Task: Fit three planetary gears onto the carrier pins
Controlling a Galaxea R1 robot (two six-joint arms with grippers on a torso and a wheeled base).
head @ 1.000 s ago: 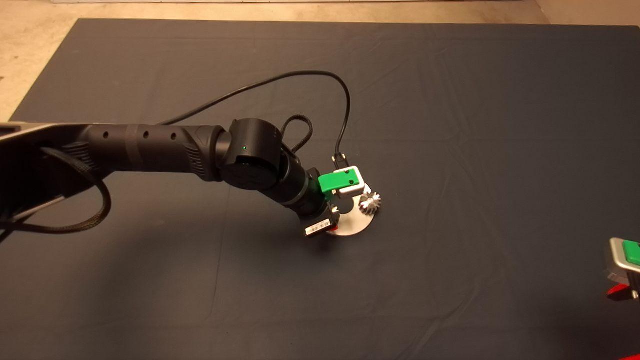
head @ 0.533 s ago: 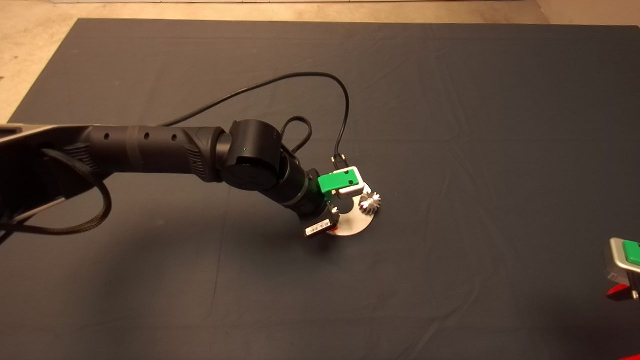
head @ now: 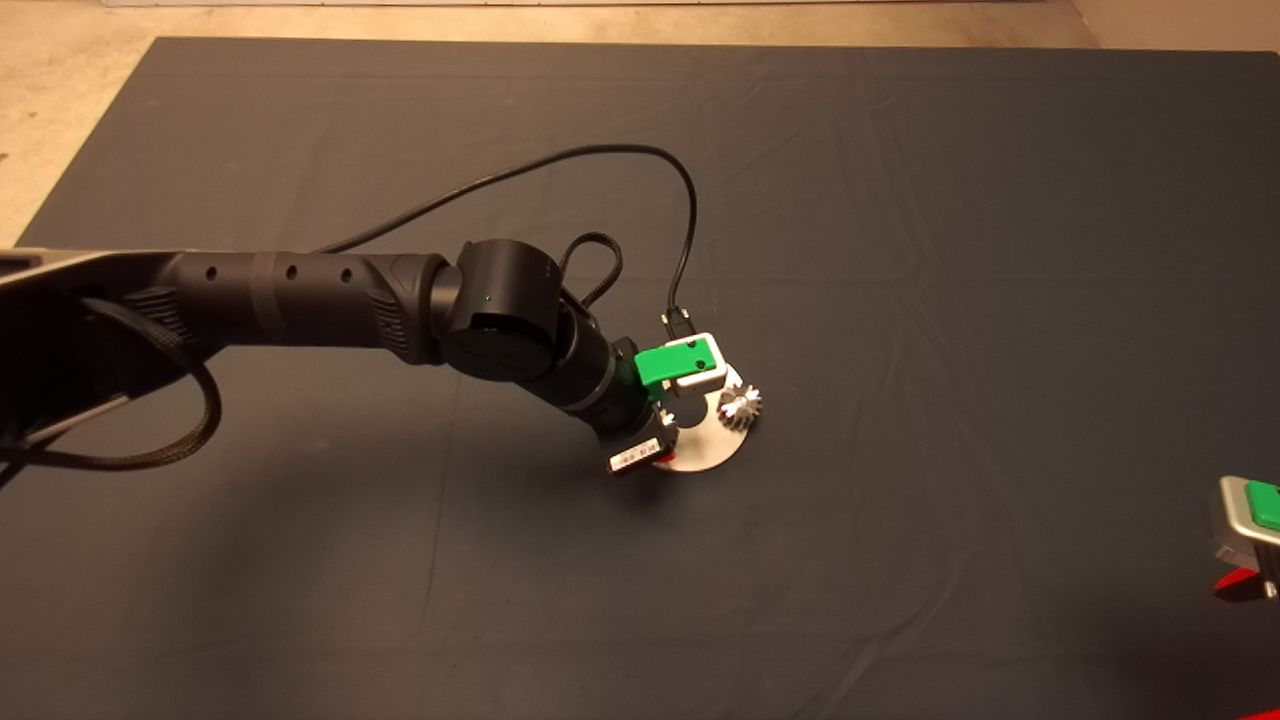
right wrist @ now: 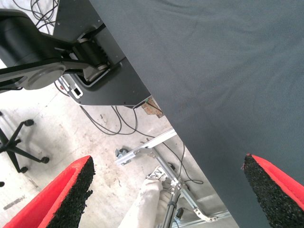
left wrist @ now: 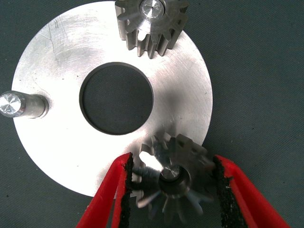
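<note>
The flat silver disc (left wrist: 52, 57) lies mid-mat, seen also in the head view as the disc (head: 705, 455). One planetary gear (left wrist: 151, 23) sits on a carrier pin at the disc's far side, the same gear (head: 741, 405) in the head view. A bare carrier pin (left wrist: 19, 105) stands upright at the disc's edge. My left gripper (left wrist: 172, 161) reaches down over the disc's near edge, opening around a second planetary gear (left wrist: 173, 178) whose centre hole shows a pin inside it. In the head view the left gripper (head: 668, 415) hides that gear. My right gripper (right wrist: 168, 164) is parked open at the mat's lower right edge (head: 1250, 540).
The dark mat (head: 900, 200) spreads wide around the disc. A black cable (head: 600, 160) loops above the left wrist. The right wrist view shows the mat's edge, the floor with cables (right wrist: 118, 123), a metal frame (right wrist: 156, 156) and a chair base (right wrist: 19, 142).
My left gripper has opened very slightly; the disc and the seated gear have stayed put. The right gripper has not moved.
</note>
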